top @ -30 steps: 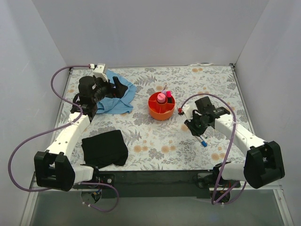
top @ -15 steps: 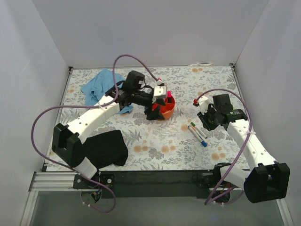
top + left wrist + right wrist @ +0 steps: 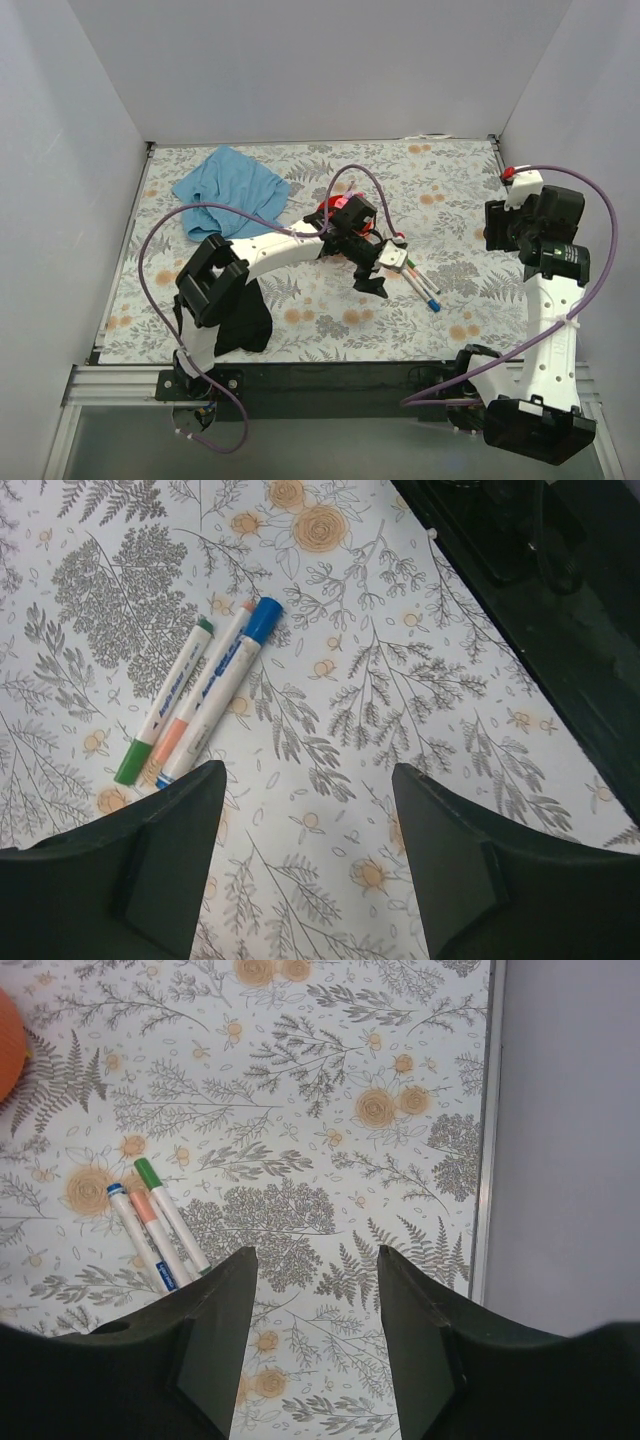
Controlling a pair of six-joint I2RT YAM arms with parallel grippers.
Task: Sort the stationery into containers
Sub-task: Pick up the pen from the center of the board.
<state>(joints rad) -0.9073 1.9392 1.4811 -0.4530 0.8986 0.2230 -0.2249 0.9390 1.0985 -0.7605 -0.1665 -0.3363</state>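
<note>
Three thin white markers (image 3: 424,285) lie side by side on the floral table, right of centre; their green, peach and blue ends show in the left wrist view (image 3: 200,705) and the right wrist view (image 3: 158,1228). My left gripper (image 3: 372,280) is open and empty, just left of them, with bare table between the jaws (image 3: 308,770). The orange bowl (image 3: 322,213) is mostly hidden behind my left arm; its edge shows in the right wrist view (image 3: 8,1045). My right gripper (image 3: 505,228) is open and empty (image 3: 317,1252), raised at the right side.
A blue cloth (image 3: 230,185) lies at the back left. A black cloth (image 3: 250,322) lies at the front left, partly under my left arm. The table's metal right edge (image 3: 487,1160) and the grey wall are close to my right gripper.
My left arm has swung from the bowl to the near right, next to the markers. My right arm has drawn back to the right and away from the markers.
</note>
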